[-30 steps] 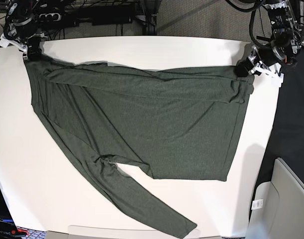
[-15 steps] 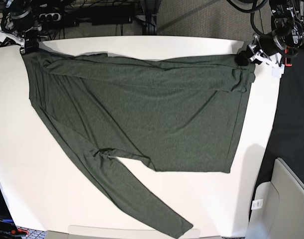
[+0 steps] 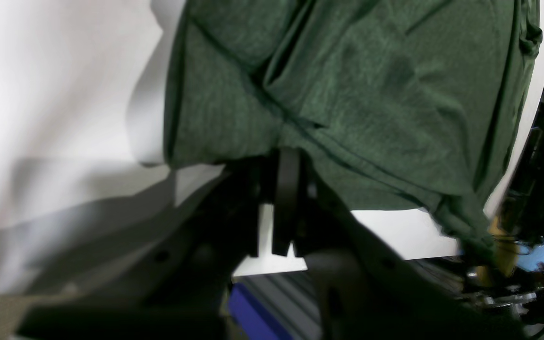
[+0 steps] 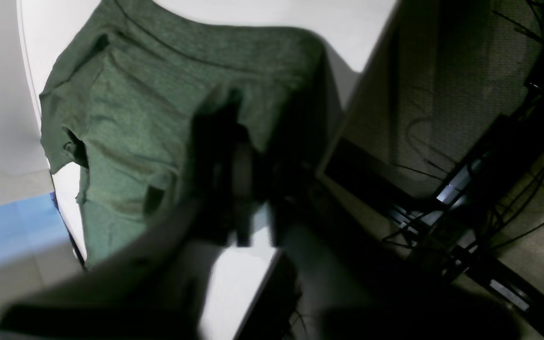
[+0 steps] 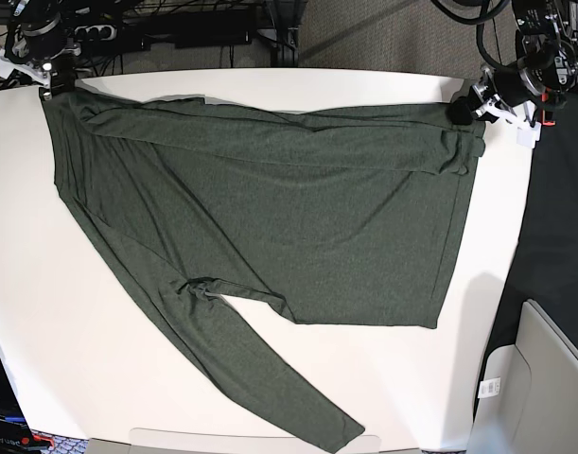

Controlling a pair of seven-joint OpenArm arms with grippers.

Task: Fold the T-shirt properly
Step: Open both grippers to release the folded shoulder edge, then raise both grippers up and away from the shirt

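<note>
Base view: the T-shirt (image 5: 270, 208), thin heathered olive knit, lies spread across the white worktop (image 5: 61, 312), folded along its far edge, one long sleeve trailing toward the worktop's near edge. The right gripper (image 5: 54, 83) sits at the shirt's far corner on this view's left, the left gripper (image 5: 464, 109) at the corner on its right.

Left wrist view: dark fingers (image 3: 286, 198) reach the creased, hemmed shirt edge (image 3: 347, 94); whether they pinch it cannot be told.

Right wrist view: blurred black fingers (image 4: 234, 156) overlap bunched fabric (image 4: 135, 108) beside the worktop's edge; their gap is unreadable.
</note>
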